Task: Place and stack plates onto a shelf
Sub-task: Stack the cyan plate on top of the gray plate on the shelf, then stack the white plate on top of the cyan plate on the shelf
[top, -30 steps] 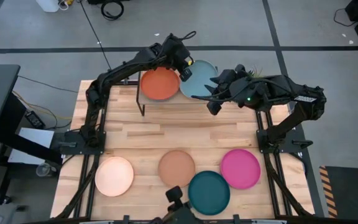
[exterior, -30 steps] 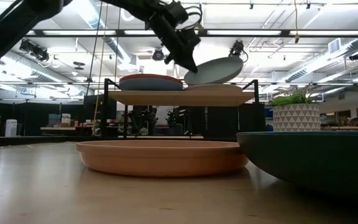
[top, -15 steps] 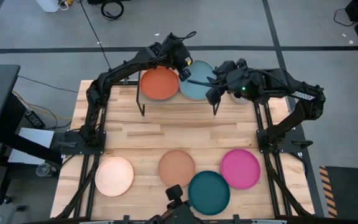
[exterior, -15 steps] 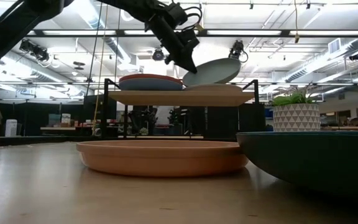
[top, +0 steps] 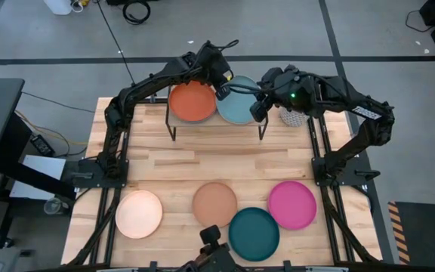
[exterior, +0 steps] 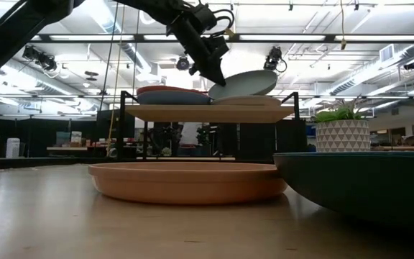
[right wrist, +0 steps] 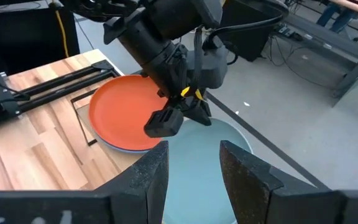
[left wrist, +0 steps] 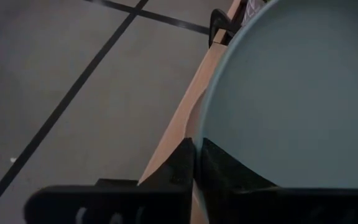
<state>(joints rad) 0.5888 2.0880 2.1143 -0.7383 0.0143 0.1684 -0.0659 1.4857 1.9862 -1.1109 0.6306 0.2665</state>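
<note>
Round matte light teal plate (top: 239,107) tilts on plank-topped shelf (top: 217,126).

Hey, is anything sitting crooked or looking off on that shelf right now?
Yes. The light teal plate sits tilted on the shelf, its left edge low in the left gripper, not flat like the orange-red plate beside it. The right gripper hovers over it, jaws open.

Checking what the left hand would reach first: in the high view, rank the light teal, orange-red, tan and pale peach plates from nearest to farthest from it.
From the left hand:
1. Light teal plate, gripped at its rim, shelf's right half.
2. Orange-red plate, beside it on the shelf's left half.
3. Tan plate, near table edge, middle.
4. Pale peach plate, near edge, far left.
</note>
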